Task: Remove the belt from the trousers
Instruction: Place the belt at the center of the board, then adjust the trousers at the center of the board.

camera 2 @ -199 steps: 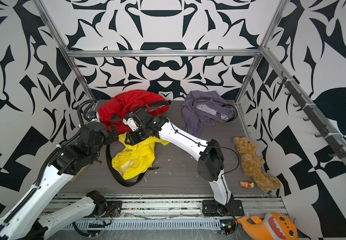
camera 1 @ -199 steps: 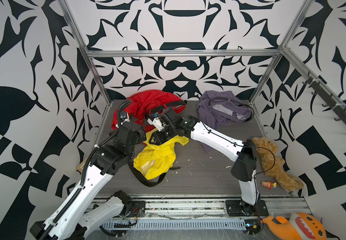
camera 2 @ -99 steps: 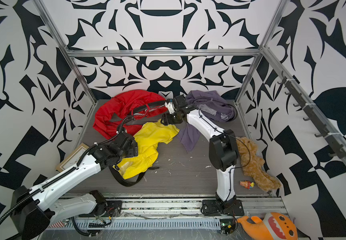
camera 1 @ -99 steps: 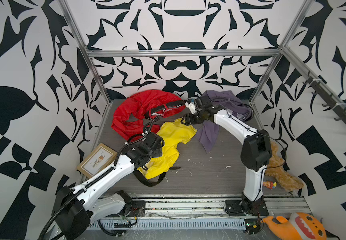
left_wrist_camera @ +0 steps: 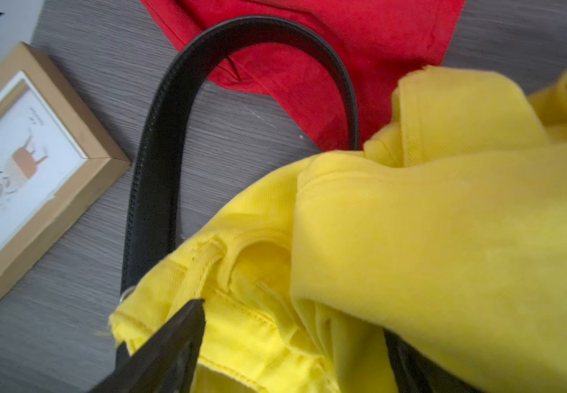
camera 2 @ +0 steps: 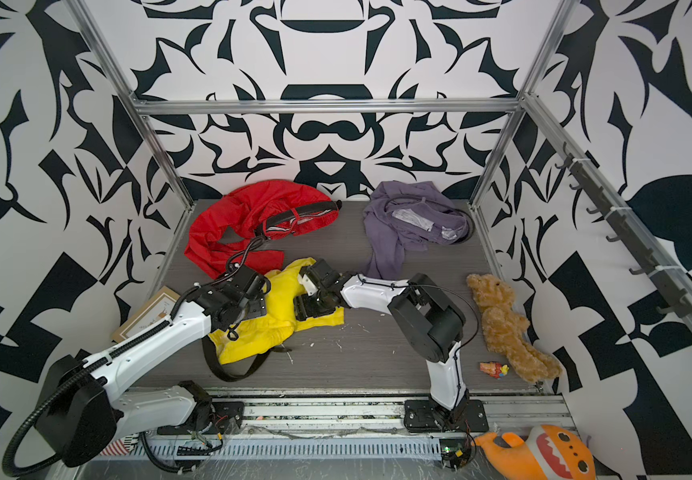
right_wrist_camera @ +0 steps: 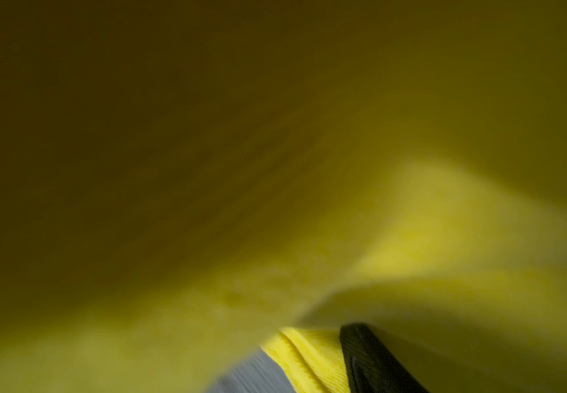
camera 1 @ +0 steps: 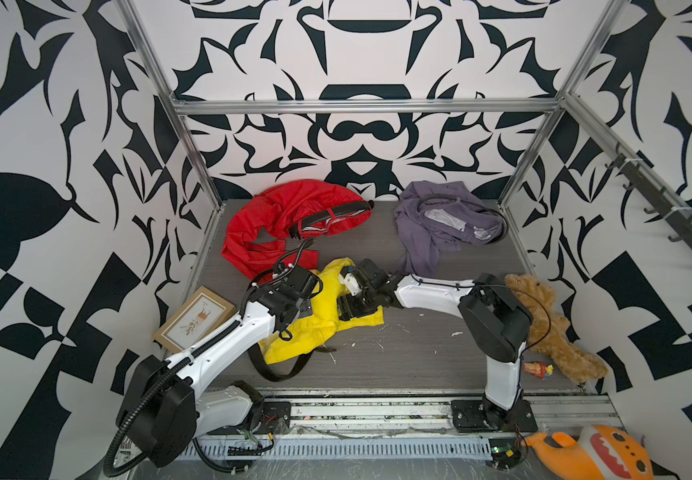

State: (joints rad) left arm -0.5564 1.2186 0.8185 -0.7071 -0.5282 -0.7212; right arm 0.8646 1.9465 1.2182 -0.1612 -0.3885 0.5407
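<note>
Belt (camera 1: 278, 376) still threaded through yellow trousers (camera 1: 315, 332) on tabletop (camera 1: 398, 353), loop trailing out; left tool (left_wrist_camera: 294, 323) spread around waistband cloth, right tool (camera 1: 346, 309) buried in fabric, state cannot be told; whole pull-out remains.

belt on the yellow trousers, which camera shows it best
Left wrist view: the belt curves out of the yellow trousers, close and sharp. Both top views show only a small loop; right wrist view is blurred yellow cloth.

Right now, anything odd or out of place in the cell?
Yes. White scraps litter the table beside the yellow trousers. The picture frame sits crooked at the table's left edge. The right wrist view is smothered by the trousers, nearly blind.
</note>
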